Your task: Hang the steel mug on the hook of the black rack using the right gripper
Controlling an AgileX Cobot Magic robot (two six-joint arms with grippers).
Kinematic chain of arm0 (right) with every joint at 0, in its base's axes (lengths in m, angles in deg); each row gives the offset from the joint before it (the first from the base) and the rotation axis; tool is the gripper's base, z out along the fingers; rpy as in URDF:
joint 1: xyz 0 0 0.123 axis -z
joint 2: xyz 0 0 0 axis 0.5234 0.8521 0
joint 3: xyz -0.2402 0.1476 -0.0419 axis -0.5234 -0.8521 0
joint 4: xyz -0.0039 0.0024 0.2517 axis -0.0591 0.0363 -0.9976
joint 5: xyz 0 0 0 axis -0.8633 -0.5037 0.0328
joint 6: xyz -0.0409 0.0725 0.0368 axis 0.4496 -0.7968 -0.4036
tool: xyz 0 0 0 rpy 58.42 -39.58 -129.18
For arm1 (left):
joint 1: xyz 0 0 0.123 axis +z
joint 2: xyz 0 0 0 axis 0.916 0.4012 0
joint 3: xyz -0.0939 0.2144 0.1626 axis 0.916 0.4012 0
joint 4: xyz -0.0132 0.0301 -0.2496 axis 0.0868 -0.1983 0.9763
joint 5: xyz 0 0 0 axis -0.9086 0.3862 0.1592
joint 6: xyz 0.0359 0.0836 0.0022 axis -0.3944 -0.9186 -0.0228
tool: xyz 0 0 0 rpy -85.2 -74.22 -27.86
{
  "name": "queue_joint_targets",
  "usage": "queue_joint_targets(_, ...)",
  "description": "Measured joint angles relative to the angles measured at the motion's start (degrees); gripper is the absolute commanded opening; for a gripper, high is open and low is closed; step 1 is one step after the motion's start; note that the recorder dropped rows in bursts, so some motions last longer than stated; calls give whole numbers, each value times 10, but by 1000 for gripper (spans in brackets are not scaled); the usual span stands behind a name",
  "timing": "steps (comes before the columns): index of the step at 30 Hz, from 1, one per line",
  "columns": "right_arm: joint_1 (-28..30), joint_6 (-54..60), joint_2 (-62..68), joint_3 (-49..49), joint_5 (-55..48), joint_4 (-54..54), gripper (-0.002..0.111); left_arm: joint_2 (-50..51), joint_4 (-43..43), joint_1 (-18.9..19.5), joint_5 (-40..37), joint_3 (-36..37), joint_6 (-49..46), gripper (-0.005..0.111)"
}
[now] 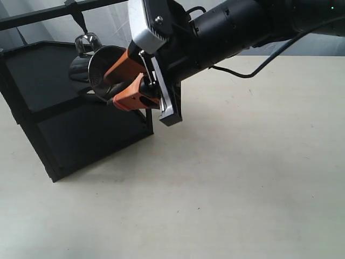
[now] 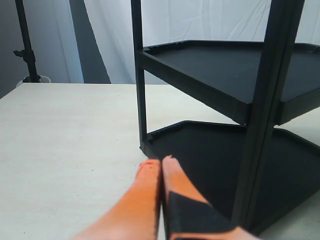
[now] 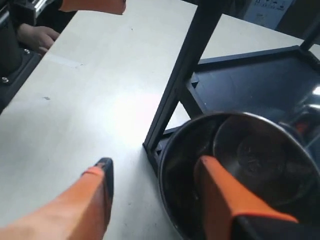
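Note:
The steel mug [image 1: 96, 69] lies on its side high beside the black rack [image 1: 81, 135], mouth toward my right gripper [image 1: 114, 89]. Its looped handle [image 1: 88, 42] sits right at the hook [image 1: 80, 19] under the top crossbar; I cannot tell whether it bears on it. The right gripper [image 3: 152, 167] is open, one orange finger [image 3: 215, 180] inside the mug [image 3: 260, 150] and the other outside, with the rim between them and a wide gap. My left gripper [image 2: 161, 162] is shut and empty, held above the table some way off from the rack.
The pale table [image 1: 242, 178] stretches to the right of and in front of the rack. A rack post [image 3: 180, 75] stands close beside the mug's rim. A person's hand [image 3: 36, 36] rests at the table's edge beside dark equipment. A stand [image 2: 26, 50] is beyond the table.

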Motion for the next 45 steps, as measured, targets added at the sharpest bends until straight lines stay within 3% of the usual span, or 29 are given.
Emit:
queue_joint_targets(7,0,-50,-29,0,7,44,48,0,0,0,0,0,0,1)
queue_joint_targets(10,0,-84,-44,0,9,78,29,0,0,0,0,0,0,1)
queue_joint_targets(13,0,-120,-65,0,16,110,-1,0,0,0,0,0,0,1)
queue_joint_targets(17,0,-195,-104,0,37,157,0,0,0,0,0,0,0,1)
queue_joint_targets(19,0,-293,-138,0,79,201,0,0,0,0,0,0,0,1)
queue_joint_targets(22,12,-543,-197,0,200,317,0,0,0,0,0,0,0,1)
queue_joint_targets(24,39,-714,-221,0,227,381,0,0,0,0,0,0,0,1)
queue_joint_targets(28,68,-855,-243,-5,176,494,0,0,0,0,0,0,0,1)
queue_joint_targets(31,69,-967,-244,-21,127,518,0,0,0,0,0,0,0,1)
queue_joint_targets(45,69,-981,-285,-23,122,577,0,0,-4,0,0,0,0,1)
